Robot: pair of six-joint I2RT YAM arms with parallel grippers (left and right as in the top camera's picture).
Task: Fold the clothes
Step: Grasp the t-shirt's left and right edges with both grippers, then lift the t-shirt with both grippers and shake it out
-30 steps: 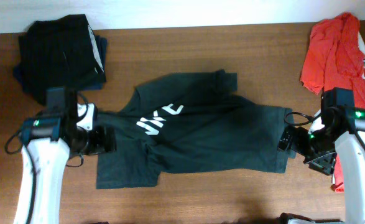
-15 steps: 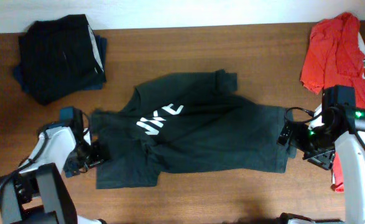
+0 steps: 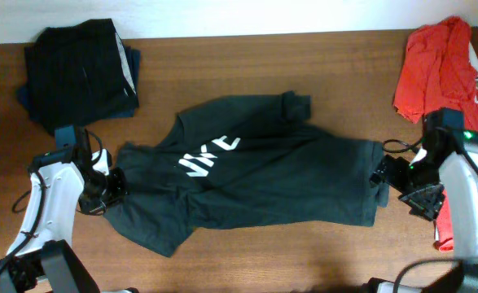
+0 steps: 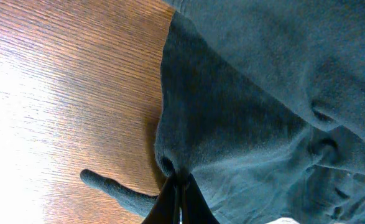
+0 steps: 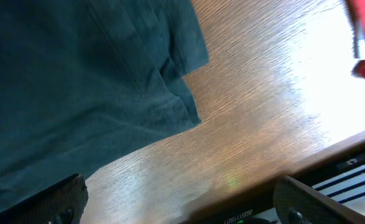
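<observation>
- The T-shirt (image 3: 287,175) is dark charcoal, with a greenish-grey cast up close, and bears white block lettering (image 3: 210,155).
- The red shirt (image 3: 436,65) is bright red with a white part and a small green mark.
- The folded garments (image 3: 76,69) are black, with a pale stripe along one edge and dark blue beneath.
- The table (image 3: 304,65) is mid-brown with a fine wood grain.
</observation>
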